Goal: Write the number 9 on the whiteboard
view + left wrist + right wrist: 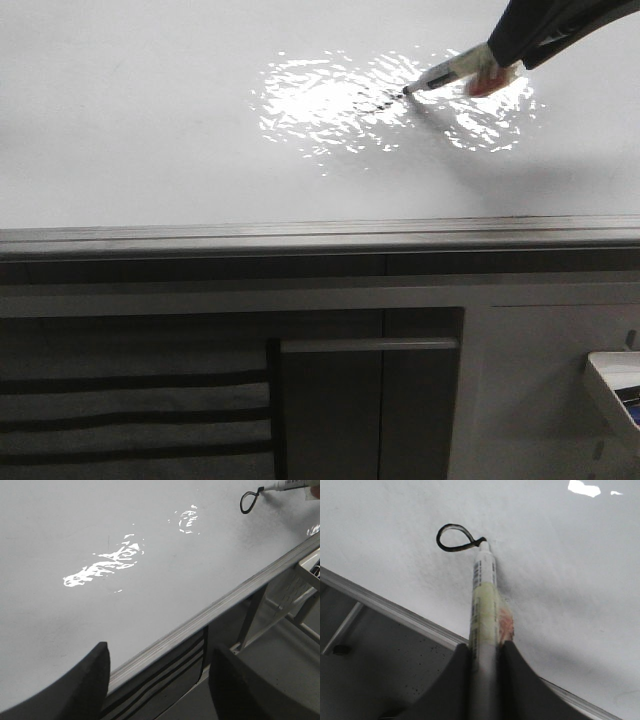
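The whiteboard (pixel 150 130) is a large glossy white board with a bright glare patch and a grey metal edge strip (pixel 300 238). My right gripper (pixel 485 652) is shut on a white marker (pixel 482 605) wrapped in yellowish and pink tape, its tip touching the board. In the front view the marker (pixel 450 72) comes in from the upper right. A small black loop (pixel 454 537), the top of the number 9, ends at the tip; it also shows in the left wrist view (pixel 248 501) and faintly in the glare (pixel 380 102). My left gripper (pixel 157 680) is open and empty over the board's edge.
Below the board's edge stand dark cabinet panels (pixel 330 400) with a grey handle bar (pixel 370 344). A white tray or basket (pixel 618 390) sits at the lower right, and a metal frame leg (pixel 250 620) shows under the board in the left wrist view.
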`<state>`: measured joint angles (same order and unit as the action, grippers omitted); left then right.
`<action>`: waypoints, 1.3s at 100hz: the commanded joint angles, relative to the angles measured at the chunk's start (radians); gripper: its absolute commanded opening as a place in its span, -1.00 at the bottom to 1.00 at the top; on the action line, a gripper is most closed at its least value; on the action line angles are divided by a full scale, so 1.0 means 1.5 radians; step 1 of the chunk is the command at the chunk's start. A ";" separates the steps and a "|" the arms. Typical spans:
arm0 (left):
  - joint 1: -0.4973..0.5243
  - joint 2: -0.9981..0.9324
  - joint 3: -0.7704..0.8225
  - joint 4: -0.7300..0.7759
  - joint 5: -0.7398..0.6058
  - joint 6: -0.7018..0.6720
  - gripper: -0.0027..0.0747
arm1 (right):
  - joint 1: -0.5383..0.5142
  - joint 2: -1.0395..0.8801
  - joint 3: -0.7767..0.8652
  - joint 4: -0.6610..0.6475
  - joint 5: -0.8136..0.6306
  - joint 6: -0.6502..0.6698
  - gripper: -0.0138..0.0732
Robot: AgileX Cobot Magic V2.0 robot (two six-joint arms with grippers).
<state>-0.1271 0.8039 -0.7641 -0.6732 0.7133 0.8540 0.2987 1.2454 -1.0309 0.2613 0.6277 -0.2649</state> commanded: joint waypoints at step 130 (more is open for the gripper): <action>-0.459 0.295 -0.207 -0.021 -0.016 0.176 0.10 | 0.151 -0.270 0.005 -0.013 0.235 -0.283 -0.79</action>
<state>-0.7797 1.2200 -1.0080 -0.6770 0.7674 1.1163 0.5244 0.8513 -0.9879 0.2361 1.0166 -0.6733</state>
